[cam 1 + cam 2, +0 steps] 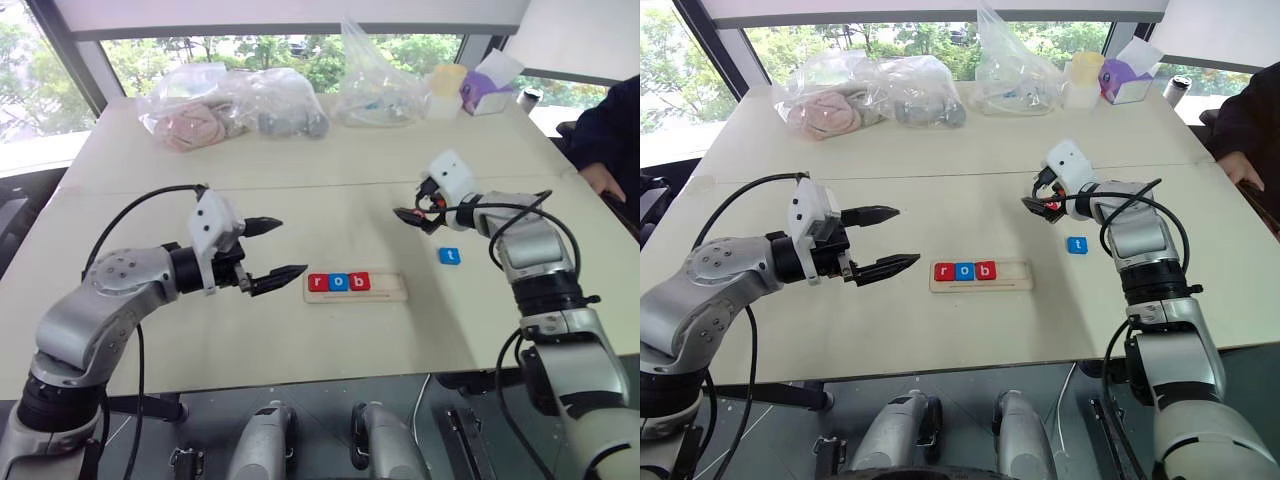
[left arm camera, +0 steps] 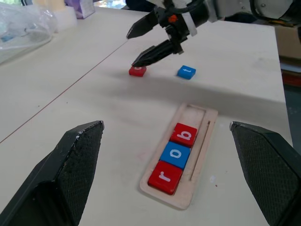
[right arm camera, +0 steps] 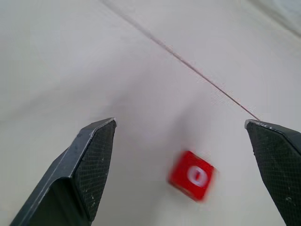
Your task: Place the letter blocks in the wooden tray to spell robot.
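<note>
Crowding far table edge (image 1: 300,170), plastic bags (image 1: 230,105) (clear)

I saw the wooden tray (image 1: 392,291) near the table's (image 1: 300,200) front middle, with the r, o and b blocks (image 1: 339,282) filling its left end. The t block (image 1: 450,256) lay right of the tray, the second o block (image 2: 137,71) just behind and left of it, bags (image 1: 230,105) along the far edge

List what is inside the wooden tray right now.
The wooden tray holds three tiles in a row at its left end: red r, blue o, red b. The rest shows bare wood. The tray floor beneath the tiles is covered.
</note>
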